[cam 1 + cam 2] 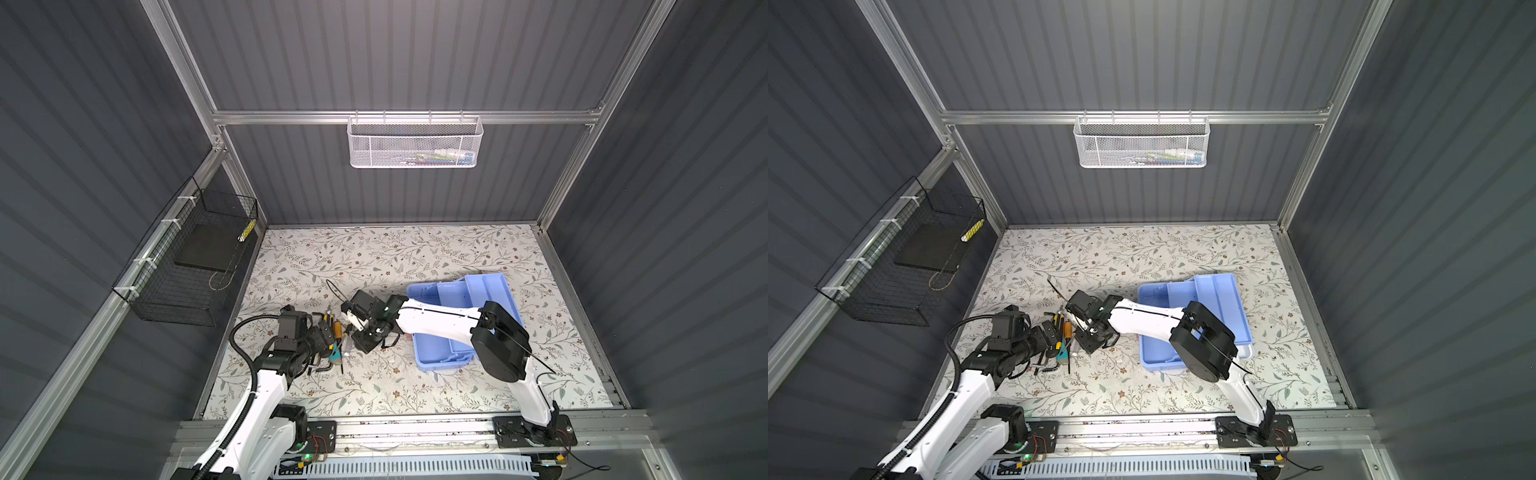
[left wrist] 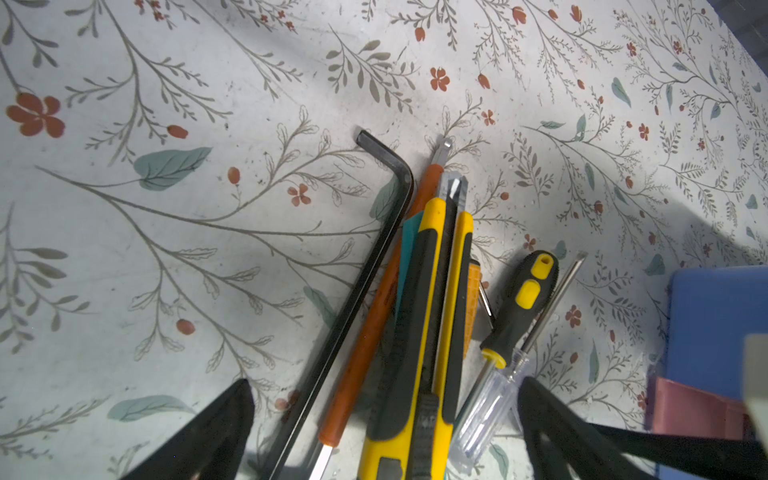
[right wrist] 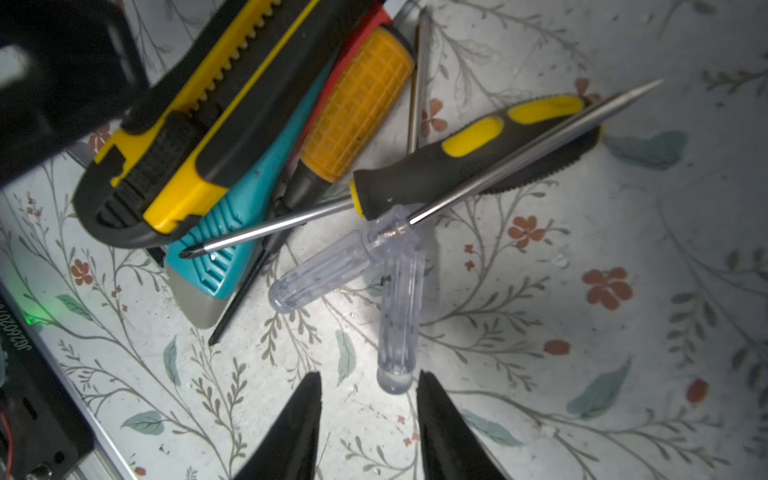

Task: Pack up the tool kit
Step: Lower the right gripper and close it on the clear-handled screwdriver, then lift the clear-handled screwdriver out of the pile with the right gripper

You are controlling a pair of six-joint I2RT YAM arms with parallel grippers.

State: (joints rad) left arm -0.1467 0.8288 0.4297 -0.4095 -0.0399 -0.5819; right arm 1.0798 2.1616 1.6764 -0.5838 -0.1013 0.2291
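In both top views we find the tool kit (image 1: pixel 436 353) open at right, its visible trays (image 1: pixel 486 291) bare, and the loose tools (image 1: pixel 332 338) heaped left of it. Left wrist view: the left gripper (image 2: pixel 386 382) spreads wide over the utility knife (image 2: pixel 419 316) and hex key (image 2: pixel 380 151). Right wrist view: the right gripper (image 3: pixel 368 374) stands parted about the handle of a clear screwdriver (image 3: pixel 397 316), not pinching it. We judge picking underway, with closure next.
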